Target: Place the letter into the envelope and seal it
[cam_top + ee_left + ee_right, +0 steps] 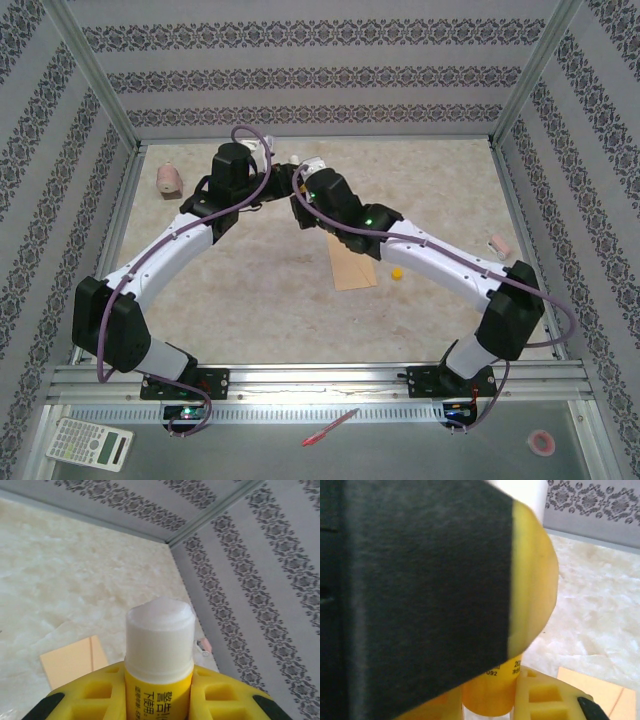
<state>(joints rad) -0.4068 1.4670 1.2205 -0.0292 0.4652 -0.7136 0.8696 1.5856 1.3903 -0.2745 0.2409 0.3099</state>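
Observation:
My left gripper (159, 674) is shut on a yellow glue stick (159, 630) whose white glue stands well out of the tube. My right gripper (486, 700) has its yellow fingers (545, 695) against the same tube (495, 682), with the left gripper's black body close in front of that camera. In the top view both grippers meet above the back middle of the table, the left gripper (275, 170) beside the right gripper (298, 185). The tan envelope (352, 268) lies flat on the table, partly under my right arm, and the wrist views catch it too (70, 662) (600, 690). The letter is hidden.
A small yellow cap (397, 271) lies just right of the envelope. A pink roll (168, 180) stands at the back left, a small pink object (497, 243) by the right wall. On the front ledge lie a calculator (90, 443), a red pen (330, 427) and a tape ring (541, 441).

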